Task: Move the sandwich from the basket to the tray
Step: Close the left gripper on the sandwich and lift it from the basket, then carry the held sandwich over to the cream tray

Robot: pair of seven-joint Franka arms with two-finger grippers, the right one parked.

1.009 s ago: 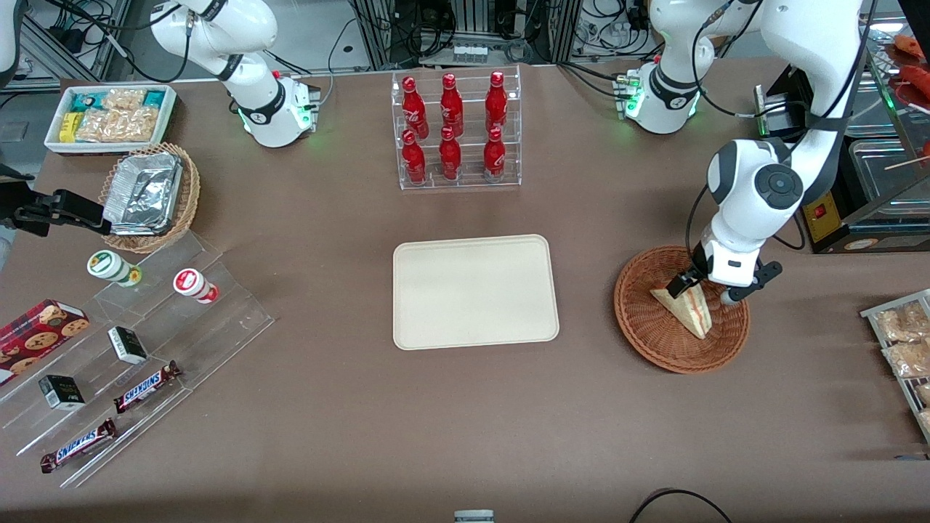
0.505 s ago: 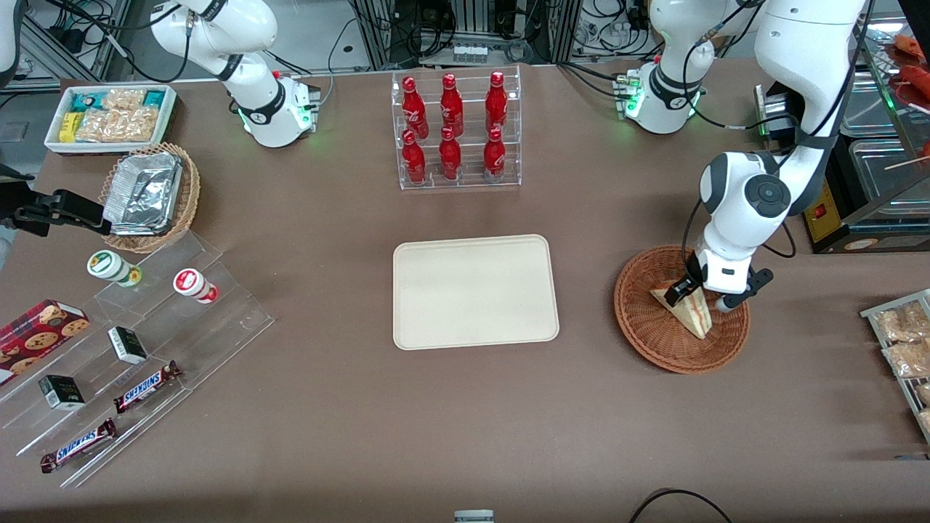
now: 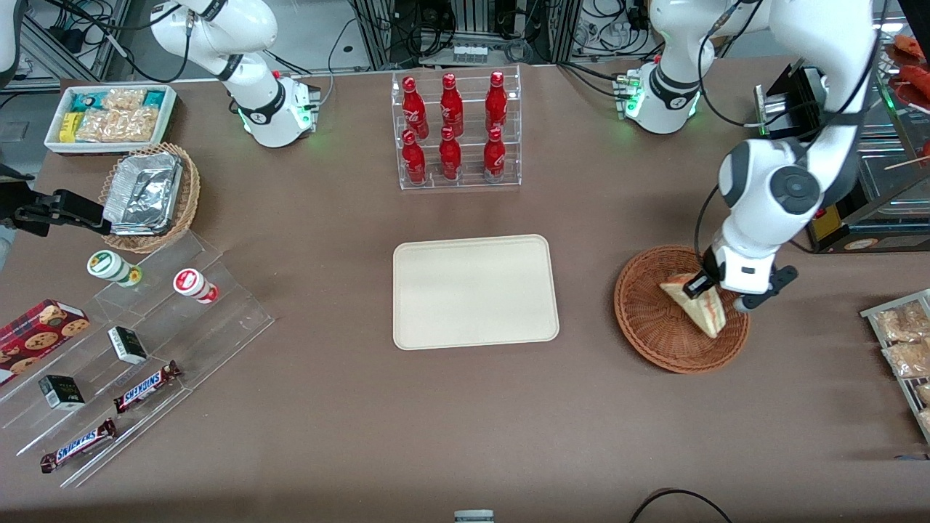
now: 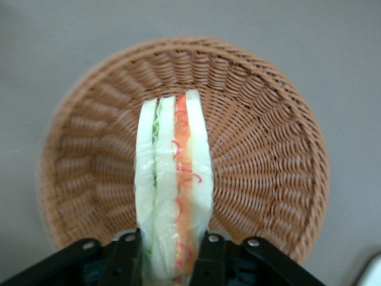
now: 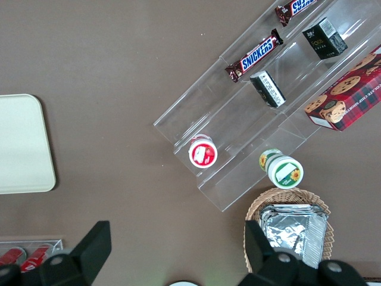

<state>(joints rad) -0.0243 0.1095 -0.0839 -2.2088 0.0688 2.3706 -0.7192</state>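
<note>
The sandwich (image 3: 696,305), a pale wrapped wedge with a red and green filling stripe (image 4: 178,179), is over the reddish-brown wicker basket (image 3: 654,334) toward the working arm's end of the table. My left gripper (image 3: 719,294) is shut on the wedge's broad end, one black finger (image 4: 125,262) on each bread face. The pointed end slopes down toward the front camera; whether it touches the weave (image 4: 262,149) I cannot tell. The cream tray (image 3: 476,290) lies bare at the table's middle, well apart from the basket, and its corner (image 5: 21,143) shows in the right wrist view.
A clear rack of red bottles (image 3: 454,131) stands farther from the camera than the tray. A black appliance (image 3: 835,218) sits close beside the basket, and a rack of snack bags (image 3: 901,341) at the table edge. An acrylic stand with candy bars (image 3: 131,341) and a foil-filled lighter basket (image 3: 149,192) lie toward the parked arm's end.
The gripper, shut on the sandwich throughout, has shifted a little toward the working arm's end of the table, and the sandwich has moved with it across the basket.
</note>
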